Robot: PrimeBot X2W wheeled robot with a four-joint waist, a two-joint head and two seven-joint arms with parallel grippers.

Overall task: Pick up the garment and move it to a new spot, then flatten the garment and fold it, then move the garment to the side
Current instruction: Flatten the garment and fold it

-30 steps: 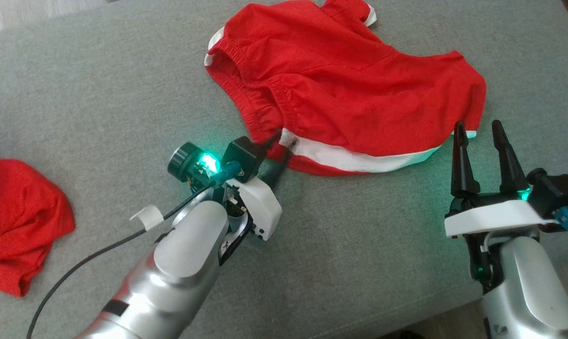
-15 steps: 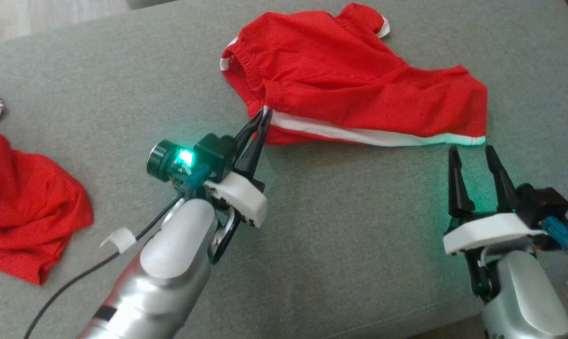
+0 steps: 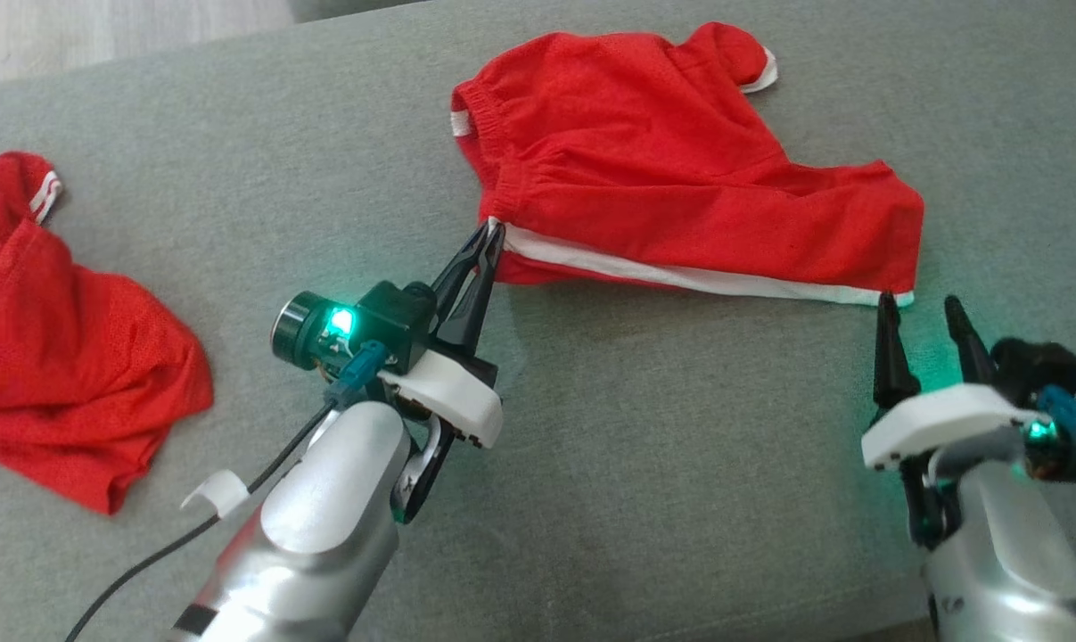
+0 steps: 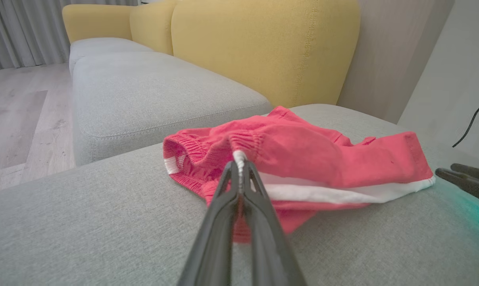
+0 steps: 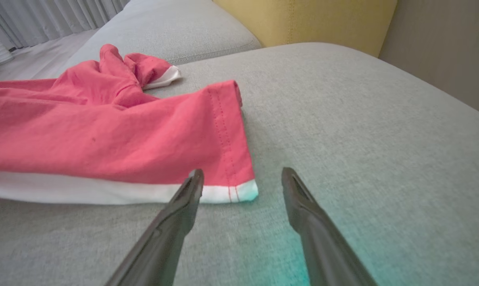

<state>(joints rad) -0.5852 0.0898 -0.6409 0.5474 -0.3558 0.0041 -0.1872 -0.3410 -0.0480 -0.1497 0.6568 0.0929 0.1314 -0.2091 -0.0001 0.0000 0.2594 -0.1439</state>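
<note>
Lying rumpled, red garment [image 3: 680, 178] (white-striped hem).

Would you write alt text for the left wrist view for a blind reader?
The left gripper is shut on the waistband corner of a white-trimmed red fabric garment lying on a grey upholstered cushion. A yellow sofa back stands behind; the right gripper shows at right.

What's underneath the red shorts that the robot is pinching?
The grey sofa cushion; the red shorts lie on it. Whether anything else sits beneath the cloth is covered from sight.
</note>
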